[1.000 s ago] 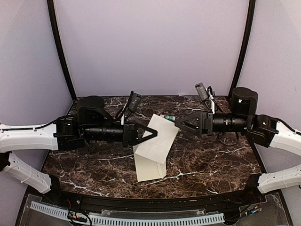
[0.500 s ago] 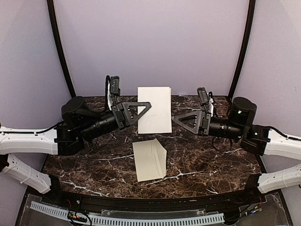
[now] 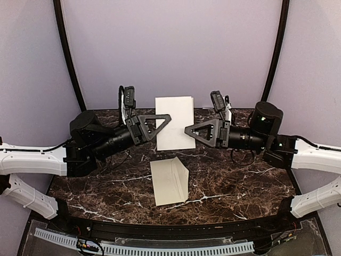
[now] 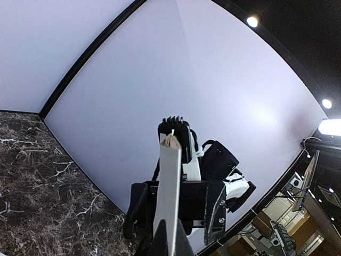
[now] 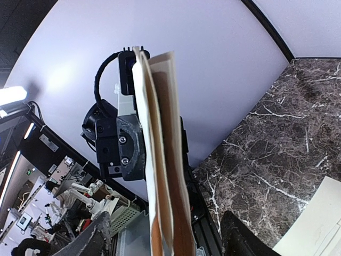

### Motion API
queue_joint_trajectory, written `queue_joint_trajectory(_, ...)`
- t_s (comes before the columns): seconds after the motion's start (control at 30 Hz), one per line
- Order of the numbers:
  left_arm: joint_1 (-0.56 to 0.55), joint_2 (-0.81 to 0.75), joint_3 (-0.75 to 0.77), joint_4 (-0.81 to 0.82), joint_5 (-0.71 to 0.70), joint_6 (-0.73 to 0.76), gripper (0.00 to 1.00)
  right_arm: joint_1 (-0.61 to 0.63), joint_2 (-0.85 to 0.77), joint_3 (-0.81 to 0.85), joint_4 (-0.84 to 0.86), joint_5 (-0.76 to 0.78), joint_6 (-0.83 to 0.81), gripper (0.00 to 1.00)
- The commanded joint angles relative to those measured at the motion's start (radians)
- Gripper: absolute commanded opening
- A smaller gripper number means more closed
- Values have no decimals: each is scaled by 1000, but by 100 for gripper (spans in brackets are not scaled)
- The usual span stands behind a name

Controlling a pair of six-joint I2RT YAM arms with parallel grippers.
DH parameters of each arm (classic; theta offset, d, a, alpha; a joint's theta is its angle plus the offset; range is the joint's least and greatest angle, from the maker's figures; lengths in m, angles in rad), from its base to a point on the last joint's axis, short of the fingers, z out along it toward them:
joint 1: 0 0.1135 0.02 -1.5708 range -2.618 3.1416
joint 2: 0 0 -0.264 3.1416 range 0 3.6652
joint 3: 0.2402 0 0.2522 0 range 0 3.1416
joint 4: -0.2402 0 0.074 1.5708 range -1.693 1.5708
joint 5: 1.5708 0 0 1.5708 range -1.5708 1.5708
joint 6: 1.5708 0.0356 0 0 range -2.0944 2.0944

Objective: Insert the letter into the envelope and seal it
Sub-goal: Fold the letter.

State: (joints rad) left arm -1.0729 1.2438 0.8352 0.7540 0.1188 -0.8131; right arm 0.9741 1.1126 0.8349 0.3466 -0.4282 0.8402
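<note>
While the left gripper (image 3: pixel 168 118) clamps the letter (image 3: pixel 175 125) by its left edge and holds it upright above the bench (image 3: pixel 240 176), the right gripper (image 3: pixel 188 129) stands wide astride its right edge, and the envelope (image 3: pixel 168 182) lies flat on the bench below.

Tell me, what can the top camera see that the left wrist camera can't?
Only the top camera shows the envelope lying flat on the table, and the whole wide face of the letter, pinched upright by the left gripper. Only the left wrist camera shows the letter edge-on, like a thin strip, plus ceiling lights. Both show the letter, the marble table, the purple wall and the right gripper, open around the letter's other edge.
</note>
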Motion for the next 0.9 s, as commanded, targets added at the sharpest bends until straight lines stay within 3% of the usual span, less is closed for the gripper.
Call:
queue_joint_trajectory(0.0, -2, -4, 2, 31, 7, 3, 0, 8, 20, 42, 68, -27, 5, 63)
queue_joint_trajectory(0.27, -2, 8, 7, 56, 31, -6, 0, 9, 33, 45, 120, -23, 37, 54)
queue_joint_trajectory(0.43, -2, 10, 7, 66, 48, 2, 0, 9, 44, 54, 136, -28, 44, 41)
queue_joint_trajectory(0.63, -2, 15, 5, 66, 56, 6, 0, 10, 47, 58, 138, -23, 46, 17)
queue_joint_trajectory(0.73, -2, 18, 6, 55, 65, 8, 0, 11, 42, 54, 126, -2, 43, 0)
queue_joint_trajectory(0.83, -2, 13, 11, -6, 61, 13, 1, 9, 29, 50, 105, 23, 39, 0)
queue_joint_trajectory(0.87, -2, 9, 16, -24, 58, 14, 5, 9, 24, 49, 96, 28, 34, 0)
